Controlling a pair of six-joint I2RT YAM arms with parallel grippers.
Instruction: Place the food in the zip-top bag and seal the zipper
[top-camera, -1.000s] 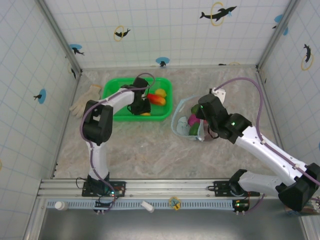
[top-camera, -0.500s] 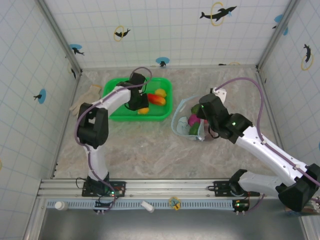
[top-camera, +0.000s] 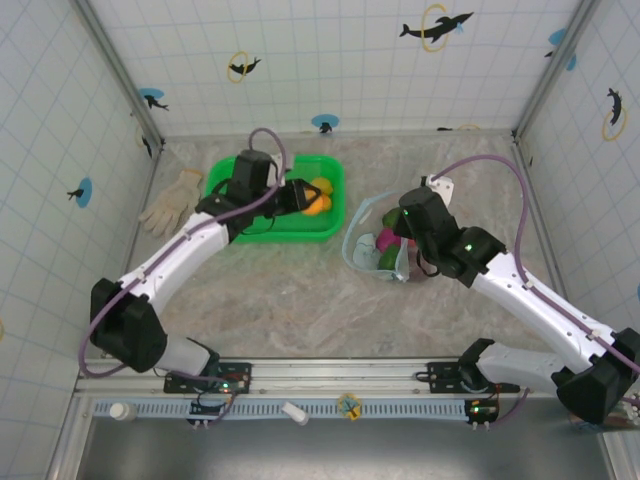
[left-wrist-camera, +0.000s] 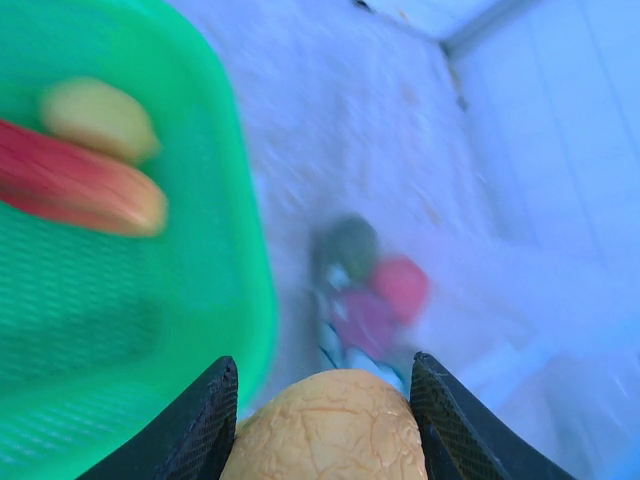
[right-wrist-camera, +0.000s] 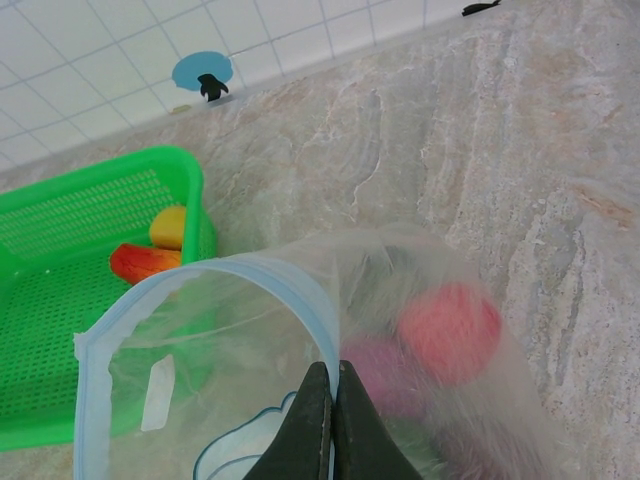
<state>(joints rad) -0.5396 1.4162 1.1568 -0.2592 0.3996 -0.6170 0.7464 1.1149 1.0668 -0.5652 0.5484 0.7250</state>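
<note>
An orange toy fruit (left-wrist-camera: 325, 430) sits between the two black fingers of my left gripper (left-wrist-camera: 322, 365), which is shut on it above the right part of the green basket (left-wrist-camera: 150, 330). In the top view this gripper (top-camera: 303, 198) hovers over the basket (top-camera: 225, 228) with the orange fruit (top-camera: 315, 205). My right gripper (right-wrist-camera: 327, 368) is shut on the light-blue zipper (right-wrist-camera: 300, 285) of the zip-top bag (right-wrist-camera: 200, 390), holding its mouth open toward the basket. Red (right-wrist-camera: 450, 330) and magenta (right-wrist-camera: 385, 375) food lies inside the bag (top-camera: 372, 250).
A yellow piece (right-wrist-camera: 170, 225) and a red-orange piece (right-wrist-camera: 145, 262) lie in the basket. A white glove (top-camera: 172, 200) lies left of the basket. Tiled walls close the table on three sides. Bare marble surface stretches in front of the basket and bag.
My left arm has swung out and its gripper has risen from the basket floor with the orange fruit, shifting right toward the bag. The right arm and bag have not moved.
</note>
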